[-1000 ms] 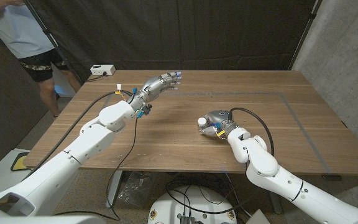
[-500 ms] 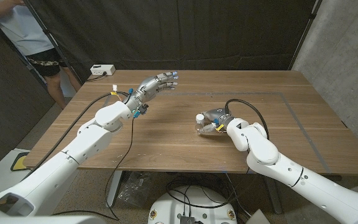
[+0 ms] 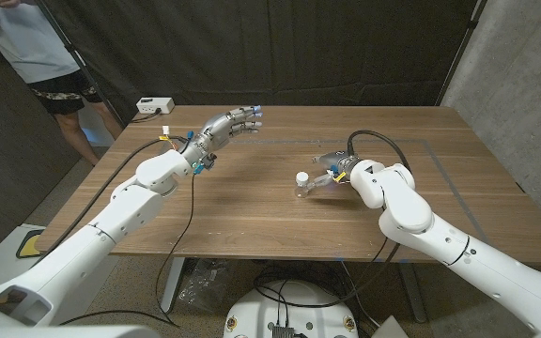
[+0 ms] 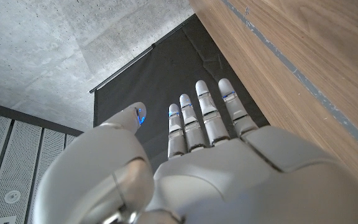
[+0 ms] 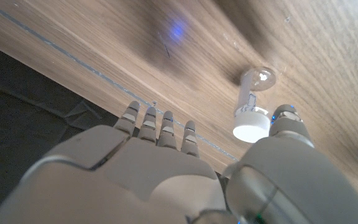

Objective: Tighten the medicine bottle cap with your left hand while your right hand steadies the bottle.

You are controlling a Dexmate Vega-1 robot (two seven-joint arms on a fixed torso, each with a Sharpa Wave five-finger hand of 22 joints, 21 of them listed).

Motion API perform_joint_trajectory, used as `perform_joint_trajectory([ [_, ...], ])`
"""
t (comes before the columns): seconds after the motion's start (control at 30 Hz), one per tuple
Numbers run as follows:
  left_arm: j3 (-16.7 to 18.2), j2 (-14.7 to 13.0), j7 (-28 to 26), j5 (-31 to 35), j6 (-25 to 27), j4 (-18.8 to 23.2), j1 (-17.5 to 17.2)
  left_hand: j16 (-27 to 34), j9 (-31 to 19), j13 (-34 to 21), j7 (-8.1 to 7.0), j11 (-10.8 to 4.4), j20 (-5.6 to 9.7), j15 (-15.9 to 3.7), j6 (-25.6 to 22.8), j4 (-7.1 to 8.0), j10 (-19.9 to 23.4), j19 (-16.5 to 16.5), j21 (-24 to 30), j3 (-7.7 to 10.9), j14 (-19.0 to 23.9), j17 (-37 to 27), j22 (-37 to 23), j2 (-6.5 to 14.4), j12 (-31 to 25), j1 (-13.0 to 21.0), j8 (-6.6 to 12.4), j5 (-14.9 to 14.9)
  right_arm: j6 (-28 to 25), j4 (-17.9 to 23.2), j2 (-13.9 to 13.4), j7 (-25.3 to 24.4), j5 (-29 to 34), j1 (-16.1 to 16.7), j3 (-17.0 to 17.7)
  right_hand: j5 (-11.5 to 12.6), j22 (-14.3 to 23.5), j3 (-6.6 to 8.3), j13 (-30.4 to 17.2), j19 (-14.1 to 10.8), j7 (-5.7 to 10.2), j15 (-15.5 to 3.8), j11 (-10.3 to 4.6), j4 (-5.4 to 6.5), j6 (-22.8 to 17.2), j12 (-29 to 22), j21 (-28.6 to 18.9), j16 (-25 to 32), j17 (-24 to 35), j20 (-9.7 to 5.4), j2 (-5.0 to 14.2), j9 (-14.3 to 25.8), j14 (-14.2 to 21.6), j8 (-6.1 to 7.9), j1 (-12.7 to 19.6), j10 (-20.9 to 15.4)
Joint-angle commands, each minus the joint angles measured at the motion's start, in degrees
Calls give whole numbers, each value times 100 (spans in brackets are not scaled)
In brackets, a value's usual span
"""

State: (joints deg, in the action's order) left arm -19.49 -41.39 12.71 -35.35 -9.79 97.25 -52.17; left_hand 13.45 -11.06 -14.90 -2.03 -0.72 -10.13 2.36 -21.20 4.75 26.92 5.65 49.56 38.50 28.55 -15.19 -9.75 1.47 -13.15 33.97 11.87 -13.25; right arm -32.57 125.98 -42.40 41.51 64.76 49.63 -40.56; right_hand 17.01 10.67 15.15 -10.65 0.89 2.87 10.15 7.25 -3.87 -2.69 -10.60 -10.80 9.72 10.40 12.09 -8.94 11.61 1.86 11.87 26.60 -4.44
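Clear medicine bottle [image 3: 306, 185] with white cap [image 3: 301, 177] stands mid-table, contents unreadable. Right hand [image 3: 333, 170] just beside it, fingers spread, grasping nothing; contact unclear. Left hand [image 3: 233, 125] released, fingers extended, raised over wooden table [image 3: 252, 207], well apart. Person [image 3: 36, 56] cut off at corner.

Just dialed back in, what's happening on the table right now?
A small clear medicine bottle with a white cap stands upright on the wooden table. The right hand is beside it, fingers apart; whether it touches the bottle is unclear. The left hand hovers open well away toward the table's far left, so the cap isn't being turned.
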Motion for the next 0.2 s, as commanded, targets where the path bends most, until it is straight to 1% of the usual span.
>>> perform_joint_trajectory([
  [0.03, 123, -59, 387, -160, -219, -365, 70, 38, -20, -21, 3, 19, -8, 6, -56, 23, 44, 46, -13, 43, 19, -8, -9, 41, -25, -12, 38, -8, -297, 238, 131, 135, 272, 151, 124, 44, 5, -26, -19, 23, -13, 8, -49, 9, 94, -47, -2, 49, 17, 37, -5, 11, -32, -21, -36, 2],
  [0.2, 144, -43, 425, -227, -206, -374, 69, 36, -20, -22, 10, 22, -10, 12, -71, 22, 45, 73, -18, 47, 26, 3, -10, 47, -26, -20, 40, -9, -237, 129, 277, 28, 264, 135, 84, 55, 8, -39, -20, 4, -27, -14, -68, 4, 78, -77, -19, 74, 15, 35, 5, 11, 7, -14, -35, -42],
])
